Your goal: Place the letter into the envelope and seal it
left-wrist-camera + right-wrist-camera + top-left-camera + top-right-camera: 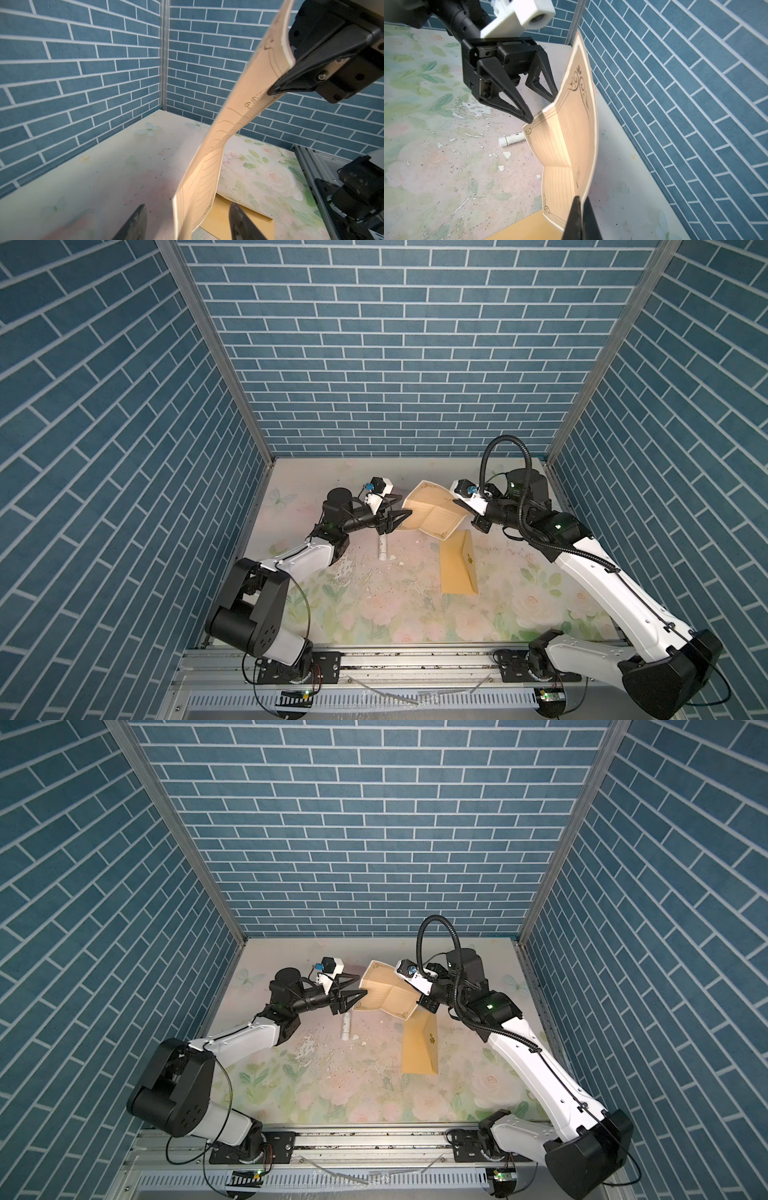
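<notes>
Right fingers (579, 209) pinching raised letter (571, 141), left fingers (544, 108) straddling its edge

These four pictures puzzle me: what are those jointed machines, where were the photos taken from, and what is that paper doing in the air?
They are two robot arms. Two pictures look down from overhead; two come from cameras on the arms' wrists. The right claw is shut on the letter, holding it up. The left claw is open around its opposite edge, not yet gripping. On the flowered table lie the envelope and a white stick.
</notes>
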Tool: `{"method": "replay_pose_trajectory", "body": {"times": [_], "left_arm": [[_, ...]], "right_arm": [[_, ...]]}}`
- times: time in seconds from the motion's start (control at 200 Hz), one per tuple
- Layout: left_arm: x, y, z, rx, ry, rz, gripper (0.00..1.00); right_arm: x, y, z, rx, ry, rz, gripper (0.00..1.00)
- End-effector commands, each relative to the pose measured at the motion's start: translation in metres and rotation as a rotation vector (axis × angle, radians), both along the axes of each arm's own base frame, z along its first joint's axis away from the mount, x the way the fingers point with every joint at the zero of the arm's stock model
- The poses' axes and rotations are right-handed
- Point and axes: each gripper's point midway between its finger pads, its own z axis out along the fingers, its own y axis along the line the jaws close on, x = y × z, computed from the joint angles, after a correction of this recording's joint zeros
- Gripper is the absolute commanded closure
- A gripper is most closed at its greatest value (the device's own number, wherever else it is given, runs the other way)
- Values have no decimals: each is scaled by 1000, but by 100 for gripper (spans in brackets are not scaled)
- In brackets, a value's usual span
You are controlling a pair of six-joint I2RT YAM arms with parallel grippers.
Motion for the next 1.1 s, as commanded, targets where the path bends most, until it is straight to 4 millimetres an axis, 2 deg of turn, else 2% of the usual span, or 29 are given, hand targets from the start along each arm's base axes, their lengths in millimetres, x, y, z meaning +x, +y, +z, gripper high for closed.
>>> {"method": "replay_pose_trajectory", "body": {"times": [0.0, 0.1, 0.325, 0.58, 0.76, 0.95, 1.065, 1.095], "left_arm": [[-2, -7, 4, -7, -6, -42, 44], [-2, -9, 2, -12, 7, -54, 49], [-7, -10, 2, -20, 17, -70, 69], [-6, -10, 2, -30, 11, -65, 100], [-5, -9, 6, -53, 0, -51, 100], [-1, -6, 14, -74, -13, -18, 100], [1, -5, 17, -73, -30, -6, 100], [0, -5, 18, -69, -39, -5, 100]], "right_arm": [[-10, 1, 2, 4, -36, 56, 100], [-12, 3, 3, 14, -43, 65, 100], [-15, 3, 9, 35, -55, 68, 100], [-13, 4, 10, 46, -64, 67, 100], [-11, 4, 8, 36, -65, 58, 100], [-19, 4, 6, 35, -50, 75, 100], [-30, 1, 7, 39, -47, 91, 69], [-32, 0, 8, 44, -54, 91, 64]]}}
